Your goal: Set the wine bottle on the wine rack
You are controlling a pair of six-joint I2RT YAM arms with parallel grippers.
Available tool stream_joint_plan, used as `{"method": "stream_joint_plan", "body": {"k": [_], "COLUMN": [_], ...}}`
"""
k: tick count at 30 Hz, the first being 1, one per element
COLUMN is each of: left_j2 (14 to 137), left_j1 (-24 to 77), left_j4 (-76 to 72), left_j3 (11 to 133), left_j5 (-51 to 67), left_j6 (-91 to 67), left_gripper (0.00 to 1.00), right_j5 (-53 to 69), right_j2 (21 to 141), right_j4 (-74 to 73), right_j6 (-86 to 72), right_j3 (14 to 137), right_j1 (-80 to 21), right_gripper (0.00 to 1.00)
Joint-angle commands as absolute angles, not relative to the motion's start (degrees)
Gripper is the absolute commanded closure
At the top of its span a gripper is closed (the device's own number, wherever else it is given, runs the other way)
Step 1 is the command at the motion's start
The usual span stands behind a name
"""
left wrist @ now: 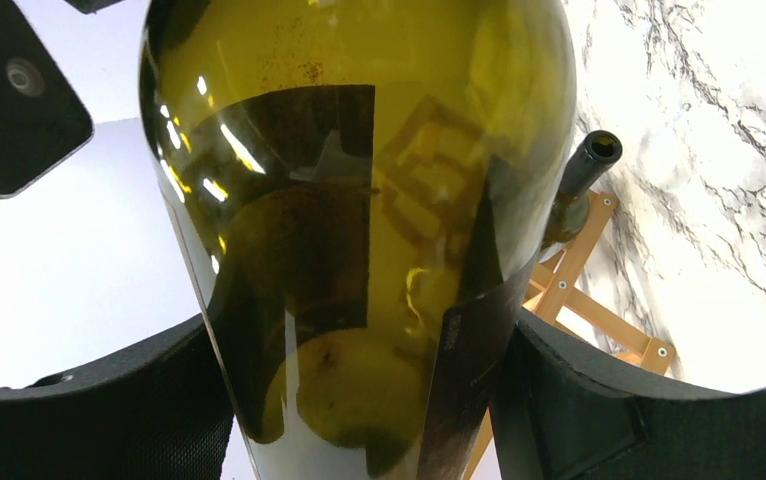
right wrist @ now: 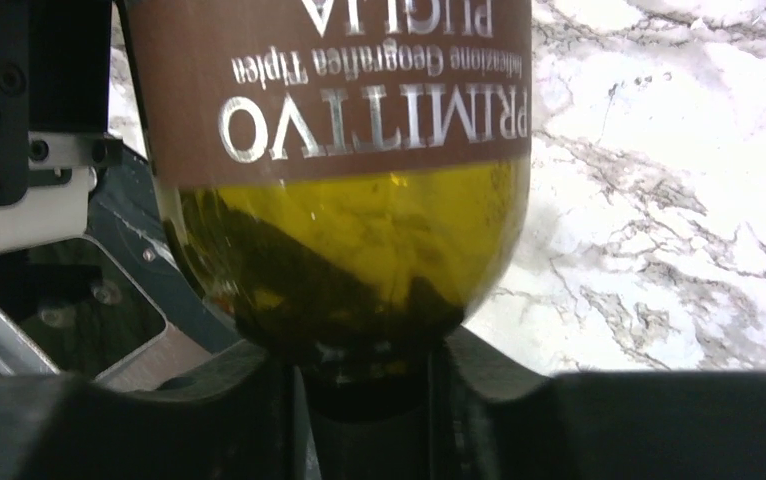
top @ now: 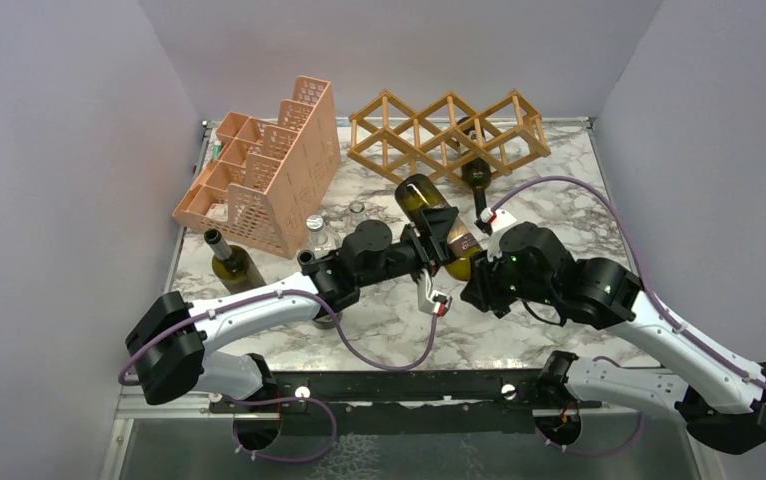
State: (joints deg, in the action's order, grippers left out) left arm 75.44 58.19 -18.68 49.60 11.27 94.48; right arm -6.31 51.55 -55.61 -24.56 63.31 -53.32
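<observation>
1. while both arms are meeting over the middle of the table (top: pixel 559 215), the wine bottle (top: pixel 421 197) is hanging between them, lying tilted with its base pointing toward the far side and its neck toward the near right.
2. the left gripper (top: pixel 437 236) is clamping the bottle's body: in the left wrist view its fingers (left wrist: pixel 579 400) are pressing on the green glass from both sides, jaws spread about a bottle's width.
3. the right gripper (top: pixel 477 268) is taking the neck end: in the right wrist view its fingers (right wrist: pixel 579 420) are sitting tight on either side of the dark neck, just below the shoulder and the brown label, jaws nearly closed.
4. the wine rack (top: pixel 429 130) is standing at the far edge of the table, just beyond the bottle's base and not touching it.
5. a second bottle (top: pixel 476 176) is already lying in the rack's lower right opening, neck sticking out toward the arms.
6. a pink organizer (top: pixel 259 170) is standing at the far left beside the rack, and a third bottle (top: pixel 231 262) is standing upright just in front of it.
7. the surface is showing white marble with grey veins, glossy and glaring in both wrist views.
8. plain pale walls (top: pixel 59 150) are closing the table in on the left, back and right.
</observation>
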Motion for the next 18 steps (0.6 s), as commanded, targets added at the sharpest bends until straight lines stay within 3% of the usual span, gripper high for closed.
{"method": "stream_joint_plan", "body": {"k": [1, 4, 7, 8, 10, 12, 13, 18], "left_j2": [72.0, 71.8, 71.8, 71.8, 71.6, 71.8, 72.0, 73.4], "left_j1": [58.4, 58.4, 58.4, 58.4, 58.4, 58.4, 58.4, 58.5], "left_j4": [-24.2, -24.0, -23.3, -23.1, -23.1, -23.1, -23.1, -23.0], "left_j3": [53.0, 53.4, 53.7, 53.5, 52.8, 52.3, 52.1, 52.8], "left_j5": [13.8, 13.9, 13.9, 13.8, 13.6, 12.9, 12.3, 8.2], "left_j6": [93.1, 92.2, 90.9, 90.7, 90.8, 90.5, 90.4, 86.8], "left_gripper": [1.0, 1.0, 0.99, 0.88, 0.51, 0.29, 0.05, 0.01], "right_j5": [-6.9, -8.9, -11.1, -11.9, -13.6, -15.4, -16.3, -21.9], "right_j2": [51.0, 50.8, 50.6, 50.4, 49.7, 48.9, 48.5, 47.2], "right_j4": [-51.2, -51.7, -52.1, -52.0, -51.6, -50.7, -50.4, -50.0], "right_j6": [-24.9, -24.3, -23.5, -23.4, -23.2, -22.7, -22.5, -22.5], "right_j3": [62.8, 64.1, 65.8, 66.2, 66.9, 67.3, 67.5, 69.2], "right_j1": [-53.7, -53.7, -53.7, -53.7, -53.6, -53.7, -53.7, -53.7], "right_gripper": [0.77, 0.98, 0.99, 0.99, 0.99, 0.99, 0.99, 0.99]}}
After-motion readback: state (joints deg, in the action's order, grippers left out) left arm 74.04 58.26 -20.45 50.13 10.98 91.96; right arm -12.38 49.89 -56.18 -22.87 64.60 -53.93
